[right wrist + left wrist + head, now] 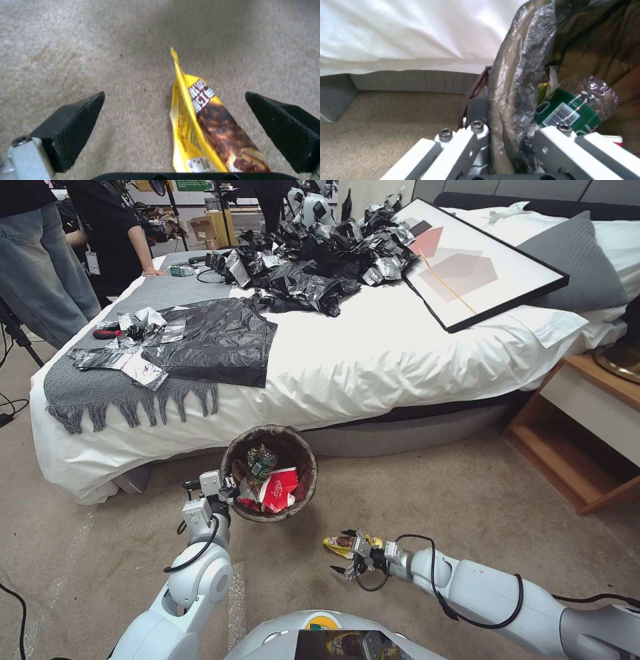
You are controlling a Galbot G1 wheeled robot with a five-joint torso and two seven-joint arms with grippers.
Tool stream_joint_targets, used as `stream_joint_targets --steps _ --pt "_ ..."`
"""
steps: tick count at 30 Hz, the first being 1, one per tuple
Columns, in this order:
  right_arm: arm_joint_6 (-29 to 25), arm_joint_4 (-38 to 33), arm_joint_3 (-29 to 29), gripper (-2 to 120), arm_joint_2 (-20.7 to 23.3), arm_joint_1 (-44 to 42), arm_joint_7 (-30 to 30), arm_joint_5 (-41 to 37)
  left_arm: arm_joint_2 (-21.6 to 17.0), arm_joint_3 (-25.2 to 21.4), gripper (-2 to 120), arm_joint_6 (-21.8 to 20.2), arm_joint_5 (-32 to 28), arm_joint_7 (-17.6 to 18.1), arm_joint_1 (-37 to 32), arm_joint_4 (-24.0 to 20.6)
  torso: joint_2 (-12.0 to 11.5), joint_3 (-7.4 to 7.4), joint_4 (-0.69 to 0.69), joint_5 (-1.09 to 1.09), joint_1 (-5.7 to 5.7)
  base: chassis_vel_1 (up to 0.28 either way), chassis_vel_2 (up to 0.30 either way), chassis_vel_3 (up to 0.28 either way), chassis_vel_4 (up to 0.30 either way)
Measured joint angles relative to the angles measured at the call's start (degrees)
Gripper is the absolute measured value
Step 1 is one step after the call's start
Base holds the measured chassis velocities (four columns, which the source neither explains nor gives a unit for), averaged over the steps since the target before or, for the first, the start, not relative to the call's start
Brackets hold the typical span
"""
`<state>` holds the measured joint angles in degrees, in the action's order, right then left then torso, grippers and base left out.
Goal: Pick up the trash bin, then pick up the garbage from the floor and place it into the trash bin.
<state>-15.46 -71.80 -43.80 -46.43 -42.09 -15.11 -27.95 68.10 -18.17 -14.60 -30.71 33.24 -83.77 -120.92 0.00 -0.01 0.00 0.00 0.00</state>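
Note:
The trash bin (303, 450), lined with a dark bag, hangs in front of the bed with my left gripper (227, 491) shut on its left rim. The left wrist view has the fingers (476, 126) pinching the liner-wrapped rim (516, 82). Inside lie a green-labelled bottle (568, 113) (261, 463) and a red-and-white paper cup (280, 490). One piece of garbage, a yellow snack bag (339, 543) (203, 120), lies on the carpet. My right gripper (347, 555) (174, 96) is open, low over the floor, one finger on each side of the bag.
The bed (373, 360) stands just behind the bin, carrying black plastic bags (220, 340) and a framed picture (467, 267). A wooden nightstand (587, 427) is at the right. People stand at the bed's far left corner. Open carpet (467, 500) lies right of the bin.

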Motion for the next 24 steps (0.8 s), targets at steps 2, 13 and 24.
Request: stream_joint_targets --steps 2,13,24 --pt "-0.1 0.8 0.3 100 -0.3 -0.3 -0.1 0.0 -0.1 0.0 4 0.0 -0.1 0.0 0.0 0.0 0.0 0.00 0.00 0.00 0.00 0.000 0.000 0.000 0.000" --pt "-0.7 4.1 3.0 100 -1.0 -3.0 -0.6 0.2 -0.3 0.3 4 0.0 -0.2 0.2 0.1 -0.1 0.0 0.00 0.00 0.00 0.00 0.000 0.000 0.000 0.000" --pt "-1.2 6.3 4.9 100 -1.4 -4.4 -0.7 0.8 -0.1 0.7 4 -0.1 0.0 0.2 0.1 -0.1 0.0 0.00 0.00 0.00 0.00 0.000 0.000 0.000 0.000"
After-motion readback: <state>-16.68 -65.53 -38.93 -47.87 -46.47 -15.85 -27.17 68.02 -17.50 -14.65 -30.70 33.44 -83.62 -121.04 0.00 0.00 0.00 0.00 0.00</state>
